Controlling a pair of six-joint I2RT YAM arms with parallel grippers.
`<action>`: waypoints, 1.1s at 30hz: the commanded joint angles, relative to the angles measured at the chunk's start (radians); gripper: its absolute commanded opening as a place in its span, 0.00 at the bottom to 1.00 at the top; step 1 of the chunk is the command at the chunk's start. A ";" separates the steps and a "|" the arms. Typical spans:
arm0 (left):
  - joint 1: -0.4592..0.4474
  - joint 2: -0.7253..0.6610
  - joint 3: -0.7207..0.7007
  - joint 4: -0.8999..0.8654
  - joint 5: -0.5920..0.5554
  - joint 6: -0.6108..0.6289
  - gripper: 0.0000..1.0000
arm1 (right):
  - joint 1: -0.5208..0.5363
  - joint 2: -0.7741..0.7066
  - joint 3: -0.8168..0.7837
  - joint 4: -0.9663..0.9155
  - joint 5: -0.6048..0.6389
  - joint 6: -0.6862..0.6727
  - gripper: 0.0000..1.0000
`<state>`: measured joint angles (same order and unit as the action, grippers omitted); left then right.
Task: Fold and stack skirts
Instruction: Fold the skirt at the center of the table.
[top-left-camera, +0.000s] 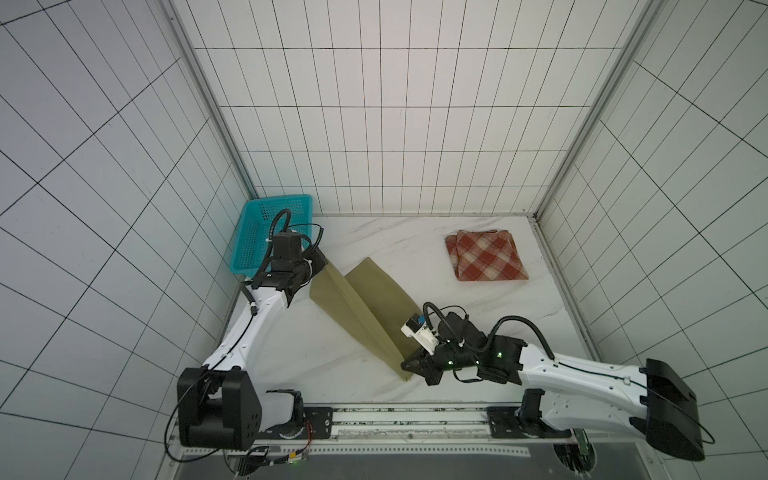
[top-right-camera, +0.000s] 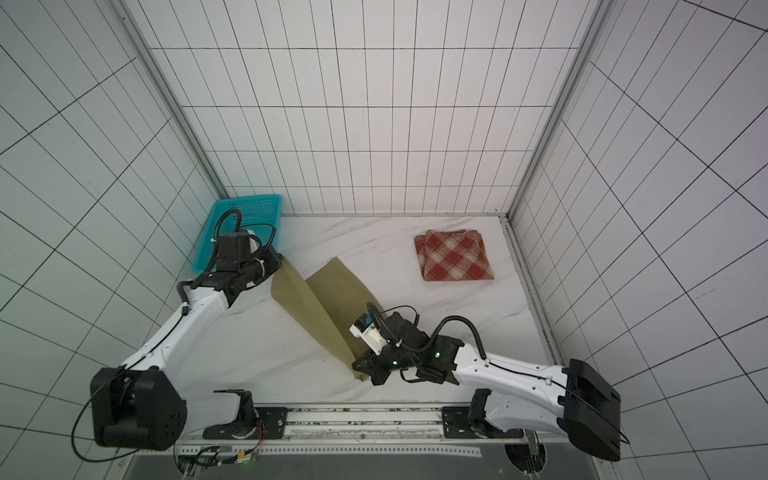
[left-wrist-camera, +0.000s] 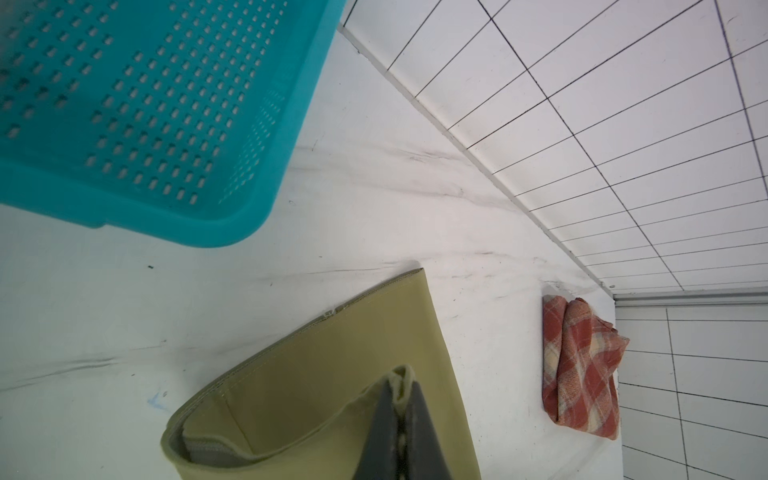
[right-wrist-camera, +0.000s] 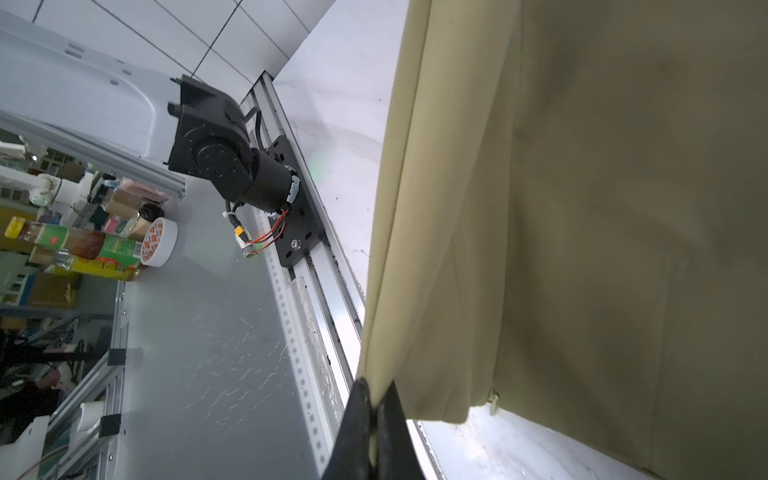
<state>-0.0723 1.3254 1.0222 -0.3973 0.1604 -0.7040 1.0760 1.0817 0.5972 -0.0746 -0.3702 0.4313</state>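
Pinching opposite ends of the olive skirt (top-left-camera: 365, 307), the left hand (left-wrist-camera: 401, 386) and right hand (right-wrist-camera: 376, 399) are each pressed onto a thin bite of hem, stretching it over the counter (top-left-camera: 415, 245).

Risk: a shallow bite could slip and drop one end, and the sagging cloth could crease.

The folded plaid skirt (top-left-camera: 486, 255) lies well apart, far right. The counter is marbled white, with a teal basket (top-left-camera: 257, 232) far left and gridded walls around.

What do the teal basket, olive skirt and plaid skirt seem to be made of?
Teal basket: moulded plastic, smooth, faintly glossy, with regular rows of holes.
Olive skirt: smooth matte woven cloth, seemingly stiff; it holds broad flat panels.
Plaid skirt: softer, fuzzier weave, perhaps flannel; thick rounded folds.
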 joint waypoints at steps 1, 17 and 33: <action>-0.039 0.062 0.064 0.116 -0.116 -0.018 0.00 | -0.066 -0.046 -0.090 -0.034 -0.123 0.036 0.00; -0.183 0.344 0.161 0.215 -0.179 -0.038 0.00 | -0.283 -0.040 -0.212 -0.036 -0.251 0.037 0.00; -0.190 0.465 0.213 0.268 -0.252 -0.096 0.00 | -0.340 0.076 -0.075 -0.191 -0.158 -0.045 0.00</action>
<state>-0.2825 1.7962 1.1923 -0.2382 0.0341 -0.7715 0.7364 1.1370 0.4522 -0.1162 -0.5079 0.4305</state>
